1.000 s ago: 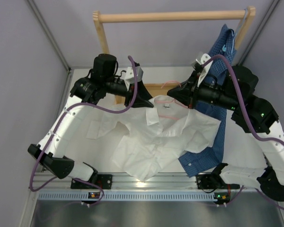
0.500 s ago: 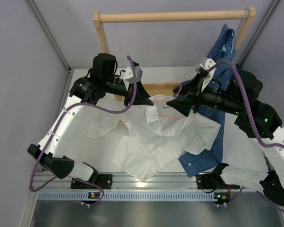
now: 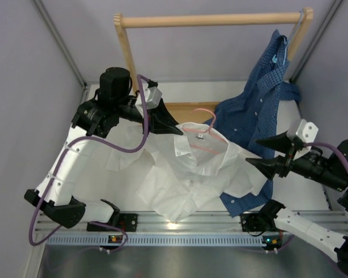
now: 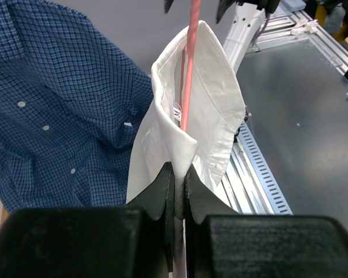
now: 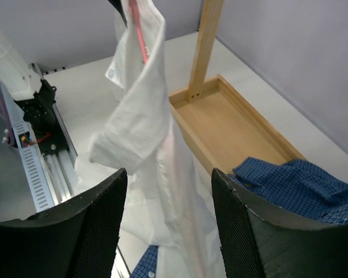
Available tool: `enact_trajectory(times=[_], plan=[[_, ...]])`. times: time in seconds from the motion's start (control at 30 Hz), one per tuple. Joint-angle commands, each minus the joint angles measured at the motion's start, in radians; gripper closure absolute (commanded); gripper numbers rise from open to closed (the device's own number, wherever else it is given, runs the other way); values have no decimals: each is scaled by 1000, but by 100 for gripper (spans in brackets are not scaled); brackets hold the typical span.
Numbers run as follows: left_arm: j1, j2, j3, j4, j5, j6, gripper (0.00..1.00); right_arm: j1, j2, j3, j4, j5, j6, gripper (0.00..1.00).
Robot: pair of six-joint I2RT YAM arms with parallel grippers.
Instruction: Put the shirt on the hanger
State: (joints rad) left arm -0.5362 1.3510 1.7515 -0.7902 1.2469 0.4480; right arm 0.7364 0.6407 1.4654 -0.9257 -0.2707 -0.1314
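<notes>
The white shirt (image 3: 188, 174) lies wrinkled on the table, with its collar end lifted. My left gripper (image 3: 178, 130) is shut on a fold of the shirt (image 4: 211, 98) just below the collar. The pink hanger (image 3: 206, 139) sits inside the collar, its hook poking out toward the rack. In the left wrist view the hanger wire (image 4: 189, 75) runs down into the pinched fold. My right gripper (image 3: 253, 152) stands open to the right of the shirt, apart from it. In the right wrist view the shirt (image 5: 142, 116) hangs beyond its gripper (image 5: 169, 172), the hanger (image 5: 138, 32) showing at the top.
A blue checked shirt (image 3: 258, 101) hangs from a light blue hanger (image 3: 300, 22) on the wooden rack (image 3: 214, 20), its tail trailing under the white shirt. The rack's wooden base tray (image 5: 232, 130) and post (image 5: 206, 46) stand behind. Metal rails (image 3: 180, 223) edge the table's front.
My right gripper has opened, let go of the shirt's collar area and pulled back to the right and nearer. The left gripper closed and shifted slightly left.
</notes>
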Motion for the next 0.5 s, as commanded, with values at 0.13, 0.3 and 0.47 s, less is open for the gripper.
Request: enact_trajectory(times=[0.13, 0.3, 0.47], plan=[[4, -38, -17, 19, 141, 26, 100, -3, 88, -17, -90, -22, -51, 43], [2, -29, -4, 19, 111, 6, 100, -3, 152, 19, -48, -179, -76, 43], [2, -20, -7, 20, 115, 1, 100, -3, 215, 39, -25, -249, -97, 49]])
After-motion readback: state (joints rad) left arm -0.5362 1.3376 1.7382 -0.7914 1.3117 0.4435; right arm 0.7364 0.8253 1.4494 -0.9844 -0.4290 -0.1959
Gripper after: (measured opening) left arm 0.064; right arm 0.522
